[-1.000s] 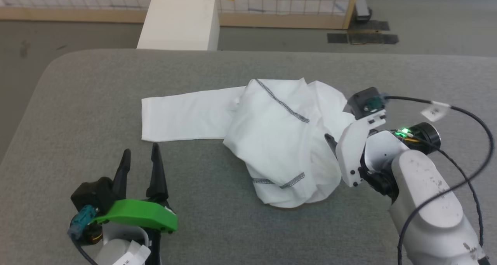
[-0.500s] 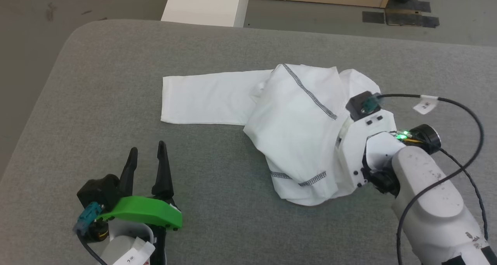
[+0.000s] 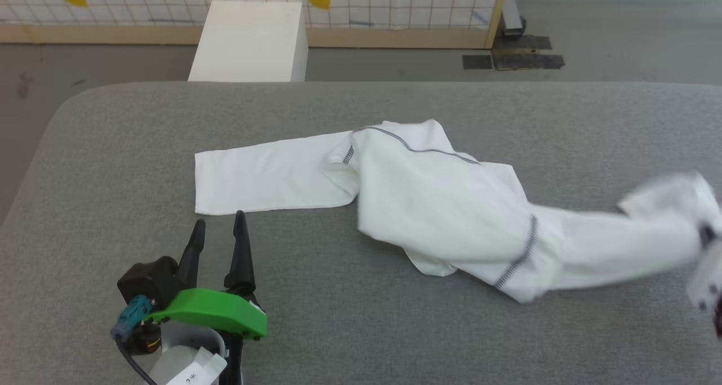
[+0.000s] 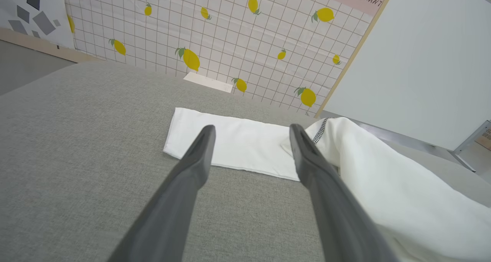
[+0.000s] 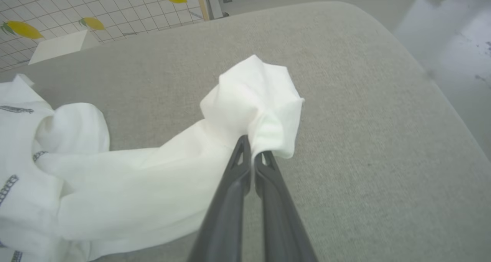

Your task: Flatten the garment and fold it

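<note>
the white long-sleeved thin fabric shirt [image 3: 440,204], seamed in dark grey zigzag stitching, lies across the middle of the grey fabric-covered bench [image 3: 113,165]. one sleeve [image 3: 265,173] is spread flat toward the left, its cuff end square and smooth. the body is bunched and rumpled in the centre, and the other sleeve [image 3: 609,235] reaches in a long strip to the right side of the bench, where its end is blurred in the head view. my right jaws are clenched on that sleeve end: in the right wrist view the two dark fingers [image 5: 234,185] press together, with the crumpled cuff [image 5: 257,97] pinched between their tips and puffing out beyond them. my left jaws are released and grasp nothing; they sit over the near left part of the bench, fingers [image 4: 195,158] spread apart and pointing far, toward the flat sleeve, close to its near edge but apart from it. beyond the far edge of the bench stands a rigid white box [image 3: 251,41], and behind it a white grid-patterned wall with yellow lemons [image 4: 230,32].
</note>
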Tool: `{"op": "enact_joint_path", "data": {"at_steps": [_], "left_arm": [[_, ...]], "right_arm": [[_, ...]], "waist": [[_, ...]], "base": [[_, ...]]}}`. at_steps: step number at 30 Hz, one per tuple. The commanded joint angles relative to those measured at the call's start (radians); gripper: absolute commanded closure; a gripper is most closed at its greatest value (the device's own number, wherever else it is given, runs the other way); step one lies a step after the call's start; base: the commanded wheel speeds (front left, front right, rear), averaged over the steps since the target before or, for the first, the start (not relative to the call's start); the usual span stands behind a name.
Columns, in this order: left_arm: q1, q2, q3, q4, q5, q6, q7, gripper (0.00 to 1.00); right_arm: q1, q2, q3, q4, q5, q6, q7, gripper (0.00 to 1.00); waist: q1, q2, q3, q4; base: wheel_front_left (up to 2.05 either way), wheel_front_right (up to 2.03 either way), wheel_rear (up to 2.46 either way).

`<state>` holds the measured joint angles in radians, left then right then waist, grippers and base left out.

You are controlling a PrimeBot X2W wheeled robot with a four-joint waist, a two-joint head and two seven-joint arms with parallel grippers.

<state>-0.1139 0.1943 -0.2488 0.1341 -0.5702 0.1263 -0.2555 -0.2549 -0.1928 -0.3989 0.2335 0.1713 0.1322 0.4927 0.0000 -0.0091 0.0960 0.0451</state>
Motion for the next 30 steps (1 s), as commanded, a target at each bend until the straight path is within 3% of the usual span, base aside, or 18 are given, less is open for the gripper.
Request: {"op": "enact_joint_path", "data": {"at_steps": [1, 7, 8, 9, 16, 21, 25, 30], "left_arm": [[-0.003, 0.002, -0.004, 0.006, -0.002, -0.006, 0.004, 0.0], [0.009, 0.004, -0.007, 0.015, -0.014, -0.009, 0.011, 0.0], [0.01, 0.005, -0.007, 0.017, -0.015, -0.01, 0.011, 0.0], [0.012, 0.005, -0.008, 0.017, -0.016, -0.009, 0.012, 0.0], [0.021, 0.006, -0.012, 0.023, -0.027, -0.009, 0.021, 0.0], [0.005, -0.004, -0.015, 0.039, -0.044, 0.013, 0.074, 0.0], [-0.094, -0.005, -0.035, 0.077, -0.051, 0.057, 0.217, 0.0], [-0.325, 0.0, -0.124, 0.198, -0.019, 0.095, 0.51, 0.0]], "right_arm": [[0.048, 0.03, -0.041, -0.006, -0.015, -0.002, 0.014, 1.0], [0.176, 0.109, -0.167, -0.003, -0.042, -0.002, 0.032, 1.0], [0.18, 0.118, -0.168, -0.005, -0.027, -0.002, 0.016, 0.68], [0.18, 0.123, -0.171, -0.01, -0.012, -0.002, -0.006, 0.0], [0.186, 0.142, -0.186, -0.116, 0.141, -0.002, -0.179, 0.0], [0.235, 0.142, -0.177, -0.179, 0.196, -0.002, -0.228, 0.0], [0.246, 0.142, -0.169, -0.233, 0.197, -0.002, -0.22, 0.0], [0.221, 0.142, -0.133, -0.264, 0.201, -0.002, -0.199, 0.0]], "waist": [[0.0, 0.0088, -0.017, -0.017], [0.0, 0.0088, -0.022, -0.03], [0.0, 0.0088, -0.024, -0.031], [0.0, 0.0088, -0.025, -0.033], [0.0, 0.0088, -0.058, -0.039], [0.0, 0.0088, -0.069, -0.044], [0.0, 0.0088, -0.046, -0.053], [0.0, 0.0088, 0.017, -0.074]], "base": [[0.0, 0.0, 0.0], [0.0, 0.0, 0.0], [0.0, 0.0, 0.0], [0.0, 0.0, 0.0], [0.0, 0.0, 0.0], [0.0, 0.0, 0.0], [0.0, 0.0, 0.0], [0.0, 0.0, 0.0]]}}
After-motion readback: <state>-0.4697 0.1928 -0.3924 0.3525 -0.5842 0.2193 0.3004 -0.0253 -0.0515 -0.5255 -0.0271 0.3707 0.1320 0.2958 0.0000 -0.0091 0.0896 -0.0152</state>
